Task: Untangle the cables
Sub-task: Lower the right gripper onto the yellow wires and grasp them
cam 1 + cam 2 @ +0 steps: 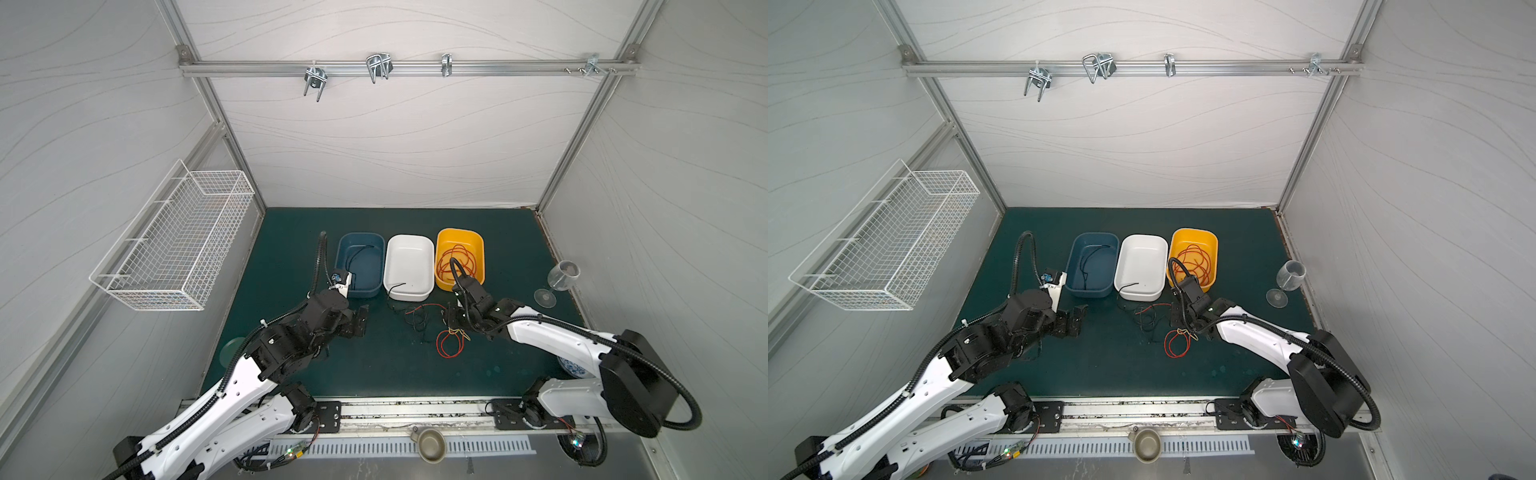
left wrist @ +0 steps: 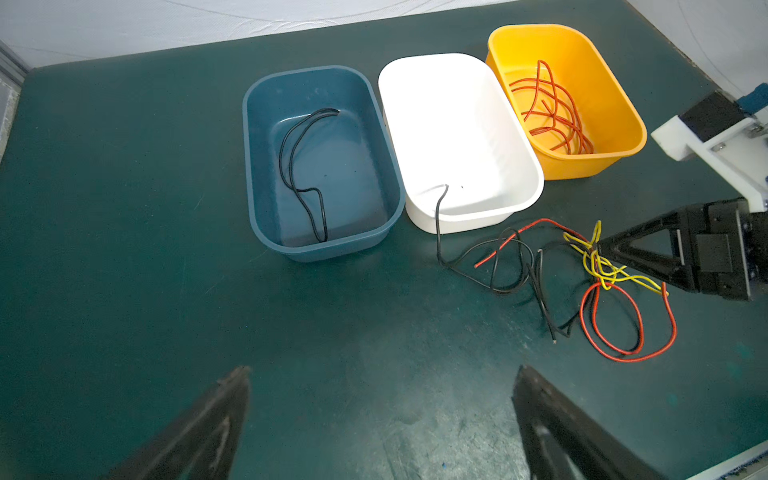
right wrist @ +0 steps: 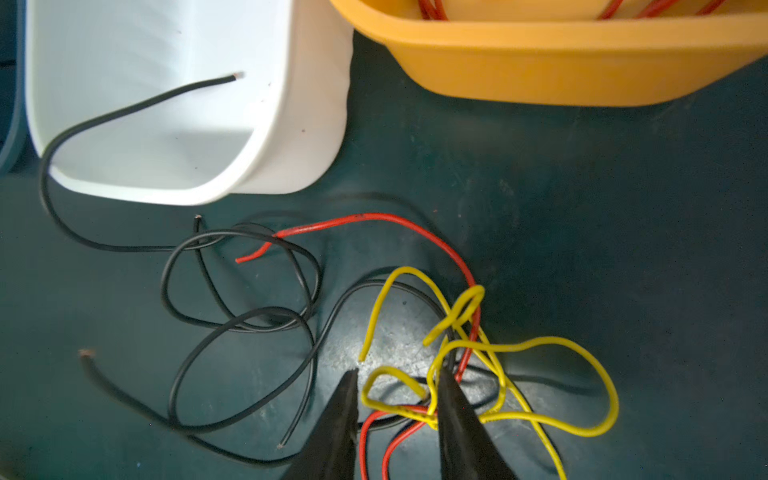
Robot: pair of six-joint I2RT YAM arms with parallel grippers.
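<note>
A tangle of cables lies on the green mat in front of the bins: black cables [image 3: 241,320], a red cable [image 3: 374,216] and yellow cables [image 3: 519,345]. One black end [image 3: 145,102] hangs over the white bin's rim [image 3: 232,183]. My right gripper [image 3: 398,374] is down on the tangle's yellow knot, open, with a yellow loop and red strands between its fingers. In both top views it sits beside the red loop [image 1: 451,345] [image 1: 1177,345]. My left gripper [image 2: 383,370] hovers open and empty over bare mat, left of the tangle [image 1: 361,320].
Three bins stand in a row: the blue bin [image 2: 257,166] holds a black cable [image 2: 299,174], then the white bin [image 2: 457,124], and the yellow bin [image 2: 623,108] holds red cables [image 2: 552,108]. A wine glass [image 1: 559,278] lies at the right wall. A wire basket [image 1: 174,241] hangs on the left wall.
</note>
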